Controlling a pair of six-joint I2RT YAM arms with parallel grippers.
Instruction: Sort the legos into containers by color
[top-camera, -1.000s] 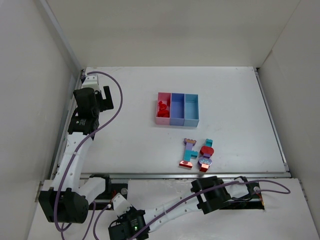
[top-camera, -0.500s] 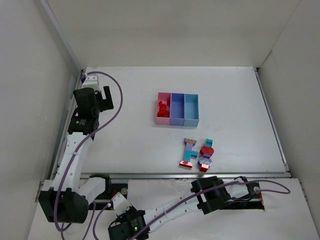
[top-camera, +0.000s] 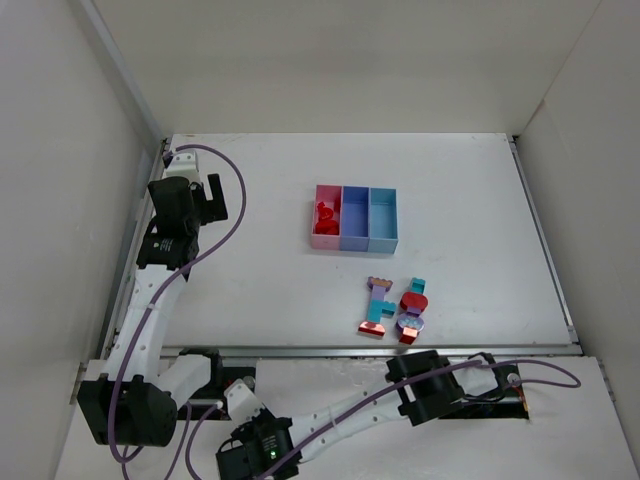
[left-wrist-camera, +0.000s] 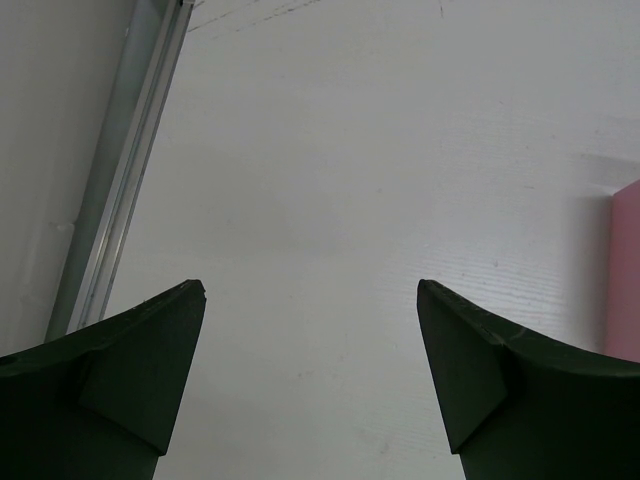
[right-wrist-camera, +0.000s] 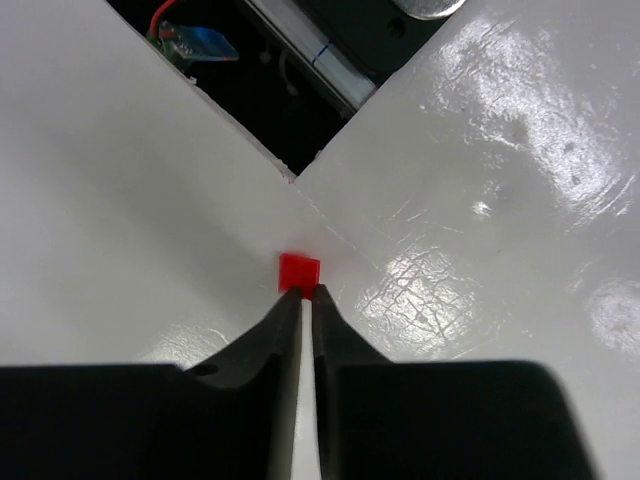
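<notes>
Since a second ago both arms are barely nudging. My left fingers (left-wrist-camera: 130, 370) are hanging spread wide, grasping nothing, over bare surface (left-wrist-camera: 330, 180) left of the containers (top-camera: 356, 246). Multicolour legos (top-camera: 378, 305) are lying just in front of those. My right fingers (right-wrist-camera: 250, 360) are narrowing to a slit at a red chip (right-wrist-camera: 299, 272); I cannot tell whether it's caught. I'm judging this the pickup; next those fingers reopen and close again.

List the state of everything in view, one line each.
left gripper: jaws open, empty.
right gripper: jaws shut, red chip just beyond the tips.
pink bin: holds red bricks.
purple-blue bin: looks empty.
light blue bin: looks empty.
brick clumps: stacked, loose on the table.
</notes>
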